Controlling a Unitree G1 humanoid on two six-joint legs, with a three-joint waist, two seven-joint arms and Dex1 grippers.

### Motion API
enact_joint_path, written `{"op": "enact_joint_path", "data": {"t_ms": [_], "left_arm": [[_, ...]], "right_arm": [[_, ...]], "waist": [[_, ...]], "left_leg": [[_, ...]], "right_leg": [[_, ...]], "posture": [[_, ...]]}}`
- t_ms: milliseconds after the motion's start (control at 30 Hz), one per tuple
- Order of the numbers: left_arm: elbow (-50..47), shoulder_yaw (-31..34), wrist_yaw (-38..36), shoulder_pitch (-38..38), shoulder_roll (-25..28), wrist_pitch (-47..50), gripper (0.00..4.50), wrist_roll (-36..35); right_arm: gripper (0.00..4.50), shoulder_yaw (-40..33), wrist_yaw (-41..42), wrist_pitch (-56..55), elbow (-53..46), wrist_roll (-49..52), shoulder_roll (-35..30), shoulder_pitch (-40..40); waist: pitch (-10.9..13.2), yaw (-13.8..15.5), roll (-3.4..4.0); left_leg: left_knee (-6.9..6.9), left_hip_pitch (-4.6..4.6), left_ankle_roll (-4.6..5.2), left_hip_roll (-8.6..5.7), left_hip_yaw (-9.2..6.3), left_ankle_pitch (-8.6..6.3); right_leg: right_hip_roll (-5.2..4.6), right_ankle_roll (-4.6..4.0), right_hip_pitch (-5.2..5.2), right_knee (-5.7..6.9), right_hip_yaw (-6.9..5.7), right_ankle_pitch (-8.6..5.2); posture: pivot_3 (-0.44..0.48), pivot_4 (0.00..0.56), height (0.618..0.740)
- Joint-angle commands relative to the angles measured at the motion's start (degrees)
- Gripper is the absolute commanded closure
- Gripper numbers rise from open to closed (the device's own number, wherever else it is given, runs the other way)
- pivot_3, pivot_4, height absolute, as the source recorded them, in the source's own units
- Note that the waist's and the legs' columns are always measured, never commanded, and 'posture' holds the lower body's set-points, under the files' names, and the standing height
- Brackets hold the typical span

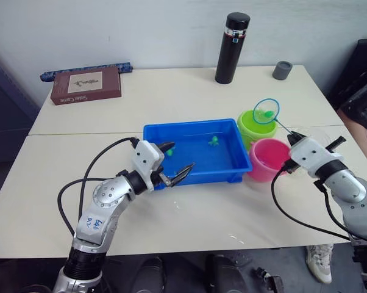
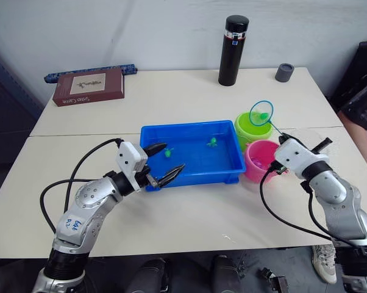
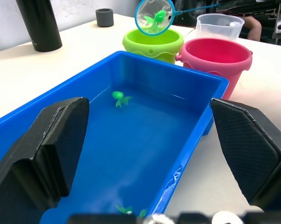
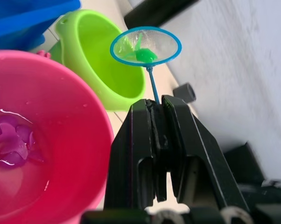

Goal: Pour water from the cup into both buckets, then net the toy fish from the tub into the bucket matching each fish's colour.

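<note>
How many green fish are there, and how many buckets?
Green fish: 3, one in the net, two in the tub
Buckets: 2, one green, one pink
Total: 5

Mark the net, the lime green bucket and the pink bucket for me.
net (image 1: 266,111): left eye view, on the mesh hoop holding a green fish.
lime green bucket (image 1: 246,126): left eye view, on its outer wall.
pink bucket (image 1: 264,173): left eye view, on its front wall.
</note>
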Motion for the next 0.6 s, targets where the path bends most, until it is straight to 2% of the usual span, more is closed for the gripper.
{"op": "enact_joint_path", "data": {"t_ms": [33,467,600], "left_arm": [[-2.5,0.3,-0.1,-0.2,0.2,-0.2,0.04,-0.6],[-3.7,0.1,-1.2,-0.9,0.1,0.1,0.04,-2.0],[-3.7,0.0,-1.3,-0.8,0.0,-0.1,0.04,-1.9]], "right_arm": [[4.50,0.3,-1.1,-6.6,2.0,-3.7,-2.8,-0.6],[4.50,2.1,-3.2,-16.4,12.0,-10.5,-5.8,-5.6],[4.50,6.1,-7.9,-24.4,16.8,-19.3,-11.0,-7.7]], "waist": [[0.0,0.0,0.00],[0.0,-0.1,0.00],[0.0,-0.1,0.00]], "left_leg": [[0.01,0.00,0.00,0.00,0.00,0.00],[0.06,0.13,-0.10,0.00,0.08,0.06],[0.06,0.15,-0.09,-0.01,0.10,0.07]], "right_leg": [[0.00,0.01,0.00,0.01,0.01,0.00],[0.00,0.01,0.04,0.14,0.11,0.01],[-0.01,0.01,0.04,0.17,0.13,0.01]], "posture": [[0.000,0.150,0.740],[0.000,0.150,0.740],[0.000,0.150,0.740]]}}
